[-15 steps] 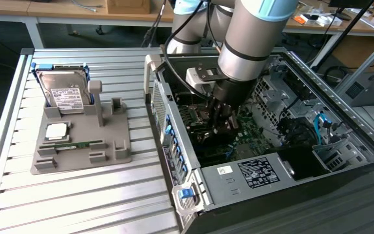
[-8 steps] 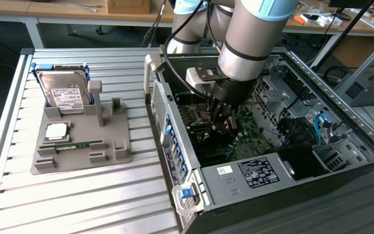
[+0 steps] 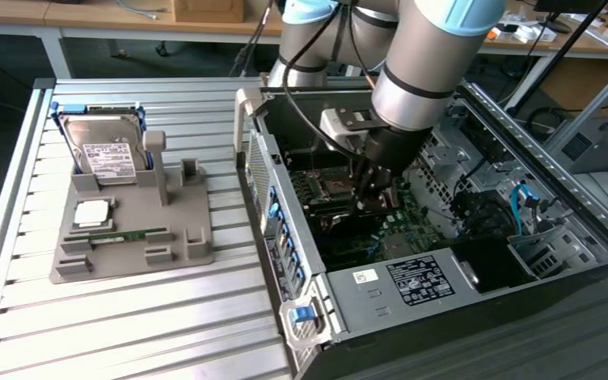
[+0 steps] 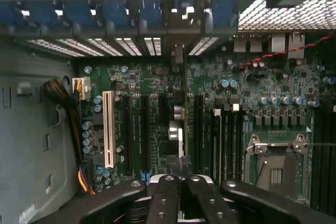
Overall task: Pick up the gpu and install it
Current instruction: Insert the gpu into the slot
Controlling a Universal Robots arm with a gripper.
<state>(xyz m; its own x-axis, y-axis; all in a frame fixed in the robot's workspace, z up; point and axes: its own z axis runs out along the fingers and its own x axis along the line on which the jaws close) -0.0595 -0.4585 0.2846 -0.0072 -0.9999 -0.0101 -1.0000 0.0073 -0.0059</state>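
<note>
1. Gripper (image 3: 373,198) of a robot arm reaches deep into an open computer case (image 3: 515,158) lying on its side on a slatted metal table (image 3: 124,332).
2. Jaws are shut on nothing, over the gpu (image 4: 177,129), which the wrist view shows edge-on as a thin dark strip with a silver patch, running from the fingertips toward the rear slot openings.
3. Card stands upright at the motherboard (image 3: 389,229), among the long dark expansion slots beside a white slot (image 4: 109,129); whether its edge is seated cannot be told.
4. Gray holder (image 3: 124,261) at the exterior view's left carries a hard drive (image 3: 108,158) and a RAM stick (image 3: 124,236), well apart from the work.
5. Risks from here, as a judgement: a card slightly tilted or offset could jam against the slot wall, bending its contacts or stressing the board; the end bracket could catch on the case's rear frame; and a thin grip could let the card slip or rotate under downward pressure.
</note>
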